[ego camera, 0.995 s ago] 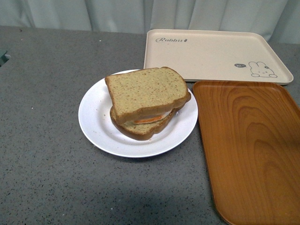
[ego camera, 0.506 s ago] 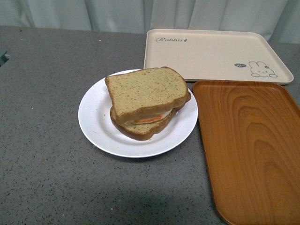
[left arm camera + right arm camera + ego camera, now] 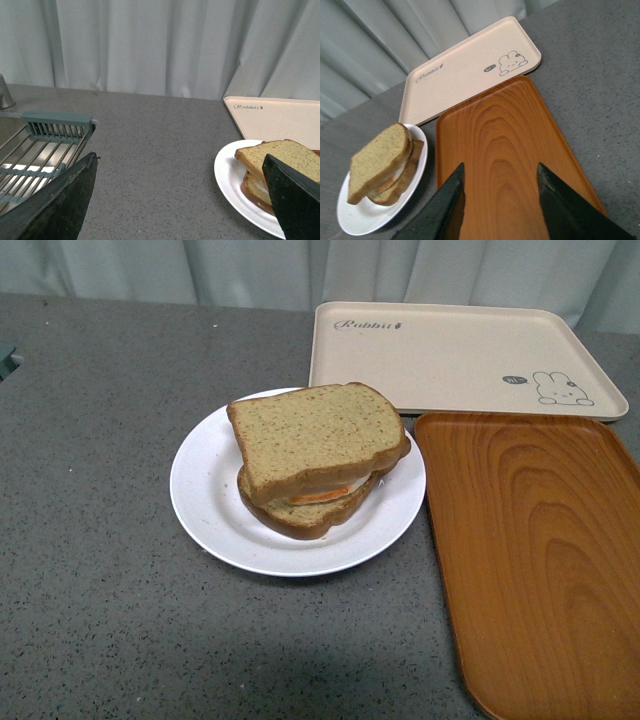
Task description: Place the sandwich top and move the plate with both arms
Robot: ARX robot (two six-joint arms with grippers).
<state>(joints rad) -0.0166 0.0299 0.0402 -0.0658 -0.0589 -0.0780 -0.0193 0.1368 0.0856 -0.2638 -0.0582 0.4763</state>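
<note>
The sandwich top (image 3: 315,437), a speckled tan slice with darker crust, lies on the lower slice with an orange-and-white filling showing between them, on the round white plate (image 3: 210,510). Neither arm shows in the front view. In the left wrist view my left gripper (image 3: 180,162) is open over the grey counter, the plate (image 3: 227,175) and sandwich top (image 3: 282,157) beside one finger. In the right wrist view my right gripper (image 3: 500,172) is open above the wooden tray, with the plate (image 3: 352,217) and sandwich top (image 3: 377,157) off to one side.
A cream rabbit tray (image 3: 450,355) lies behind the plate. An orange-brown wood-grain tray (image 3: 540,550) lies right of the plate, close to its rim. A metal rack with a teal end (image 3: 45,145) sits at the counter's left. Curtains hang behind.
The front view has shifted by a few pixels; plate, sandwich and trays keep their places relative to each other.
</note>
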